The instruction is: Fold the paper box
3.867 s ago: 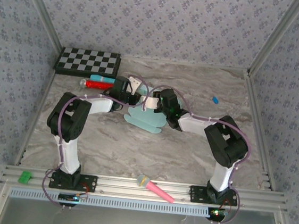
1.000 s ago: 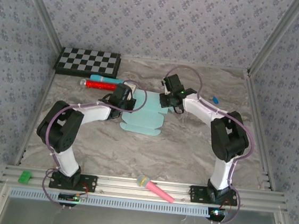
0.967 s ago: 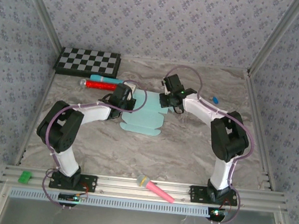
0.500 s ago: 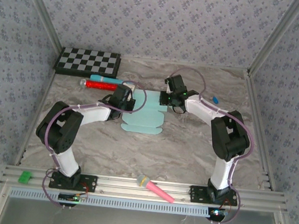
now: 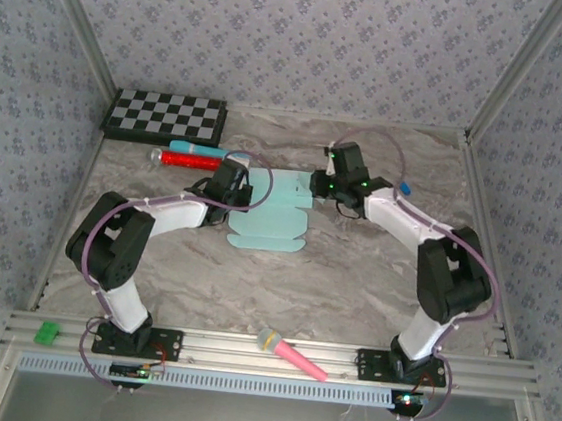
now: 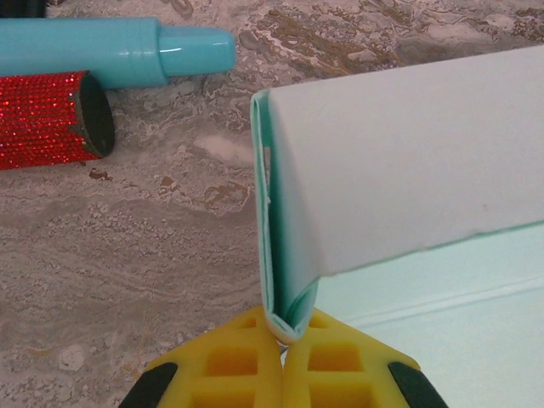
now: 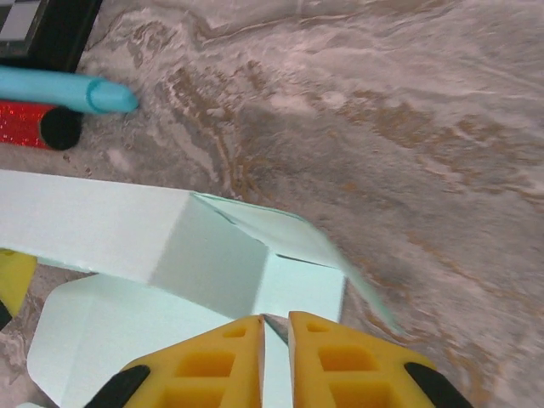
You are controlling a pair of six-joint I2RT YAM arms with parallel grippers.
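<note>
Paper box (image 5: 272, 215): frame centre, partly folded. Left gripper (image 6: 283, 336): clamped on folded edge. Right gripper (image 7: 276, 327): moving away from opposite flap. Risk: pulling may tear or miscrease thin card.

Black-white arms (image 5: 175, 214), purple cables (image 5: 375, 133), yellow-fingered end effectors (image 6: 283, 331) (image 7: 276, 323)

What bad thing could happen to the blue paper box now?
The left pincer pinches a thin edge of the paper box; pulling might tear it or let it slip. The left pinch sits on a doubled-over fold, so it may crease wrongly. The red glitter tube and teal pen lie close by and could get knocked.
</note>
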